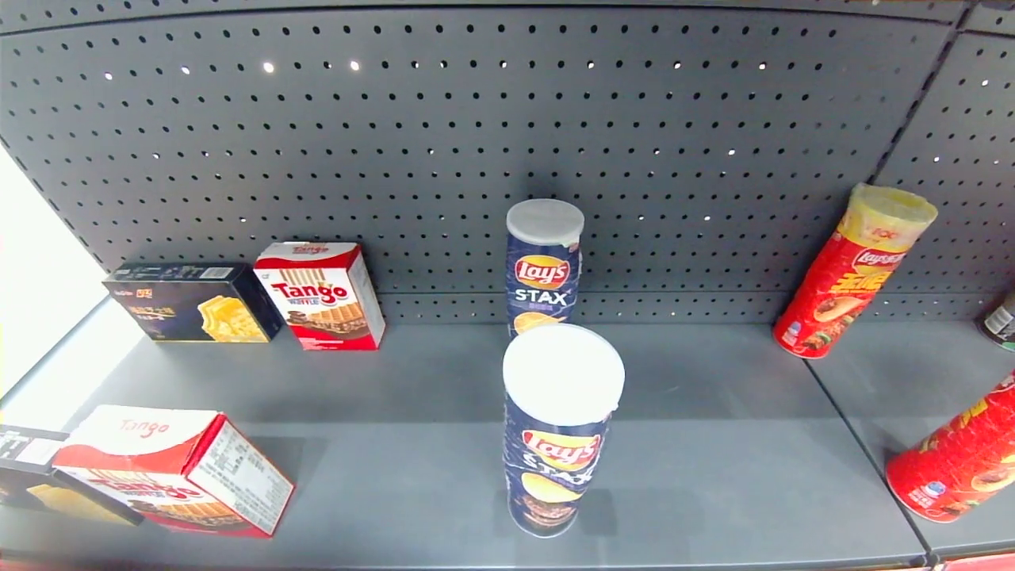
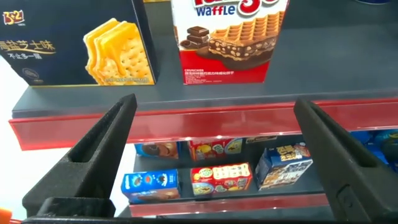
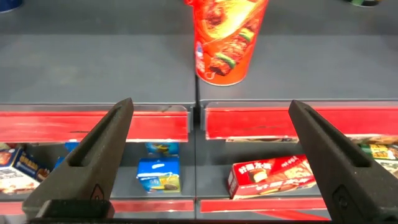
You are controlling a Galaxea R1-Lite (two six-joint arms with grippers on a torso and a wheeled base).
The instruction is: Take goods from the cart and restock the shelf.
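On the grey shelf (image 1: 714, 444) two blue chip cans stand upright in the middle, one at the front (image 1: 559, 428) and one at the back (image 1: 542, 266). Red chip cans stand at the back right (image 1: 852, 274) and front right (image 1: 955, 460). A black cracker box (image 1: 194, 303) and a red-and-white waffle box (image 1: 321, 295) stand at the back left. My left gripper (image 2: 214, 155) hangs open and empty before the shelf's red front strip (image 2: 205, 124), facing the cracker box (image 2: 87, 40) and waffle box (image 2: 227, 40). My right gripper (image 3: 208, 155) is open and empty, facing a red can (image 3: 227, 40).
A second waffle box (image 1: 178, 470) and a black box (image 1: 32, 468) stand at the front left. A dark can (image 1: 1001, 319) shows at the right edge. The pegboard back wall (image 1: 476, 119) closes the shelf. A lower shelf holds small snack boxes (image 2: 221, 177) (image 3: 270, 174).
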